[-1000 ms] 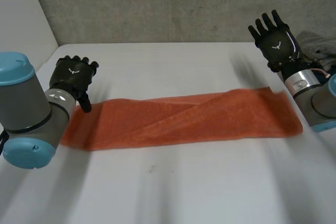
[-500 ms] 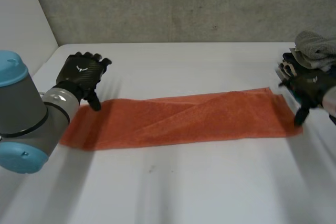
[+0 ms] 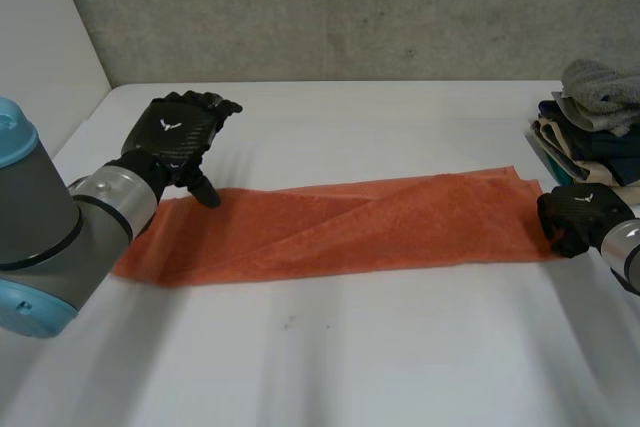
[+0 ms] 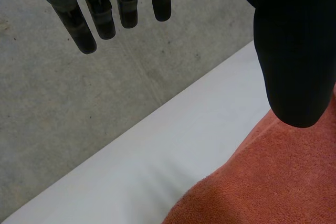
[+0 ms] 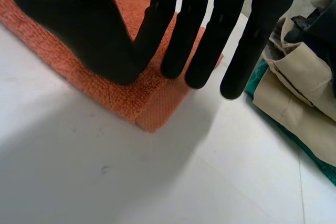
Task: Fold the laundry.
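An orange towel (image 3: 350, 227) lies folded into a long strip across the white table (image 3: 380, 357). My left hand (image 3: 178, 132) hovers over the strip's left end near its far edge, open, fingers straight and thumb pointing down at the cloth. In the left wrist view the left hand (image 4: 294, 51) hangs well above the table. My right hand (image 3: 578, 215) sits on the strip's right end. In the right wrist view the right hand (image 5: 79, 30) has its thumb against the first finger on the towel (image 5: 121, 103) beside its near corner, pinching the cloth.
A pile of folded clothes (image 3: 590, 122) stands at the table's right edge, just behind my right hand; its beige and teal layers (image 5: 299, 87) lie beside the fingertips. A white wall (image 3: 40, 37) borders the table on the left. A concrete wall rises behind.
My right hand has come down from high over the table onto the towel's right end and closed its thumb and fingers there. My left hand has shifted right and farther back over the left end.
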